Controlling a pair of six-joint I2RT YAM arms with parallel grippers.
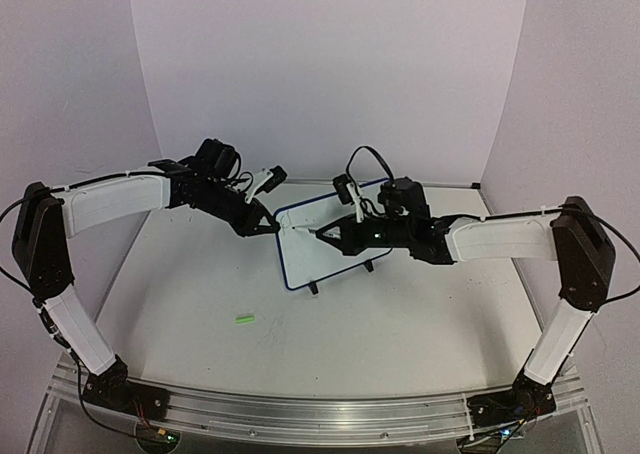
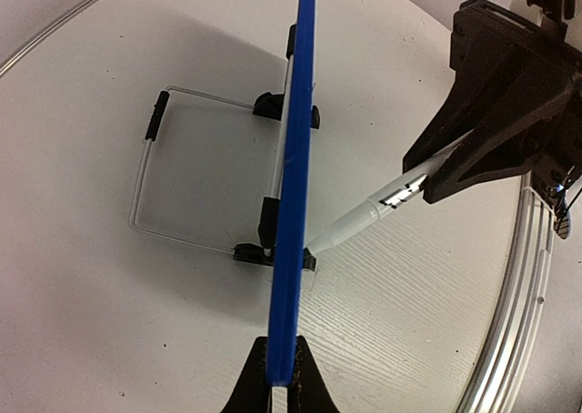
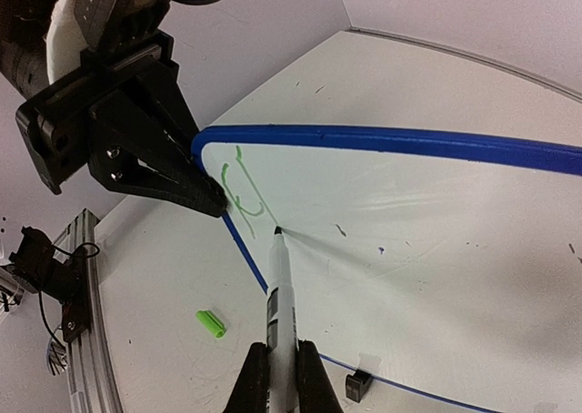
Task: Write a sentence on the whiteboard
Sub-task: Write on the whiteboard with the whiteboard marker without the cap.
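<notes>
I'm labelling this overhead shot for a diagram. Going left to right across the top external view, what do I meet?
Left arm base → green cap → whiteboard → right arm base. Omitted, overlapping the board: left claw, right claw, marker.

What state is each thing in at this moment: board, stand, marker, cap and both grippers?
whiteboard: standing on its stand, a few green strokes near one corner.
stand: folded out behind the board, feet on the table.
marker: uncapped, tip touching the board's face.
green cap: off, lying on the table.
left gripper: shut on the whiteboard's edge.
right gripper: shut on the marker.
</notes>
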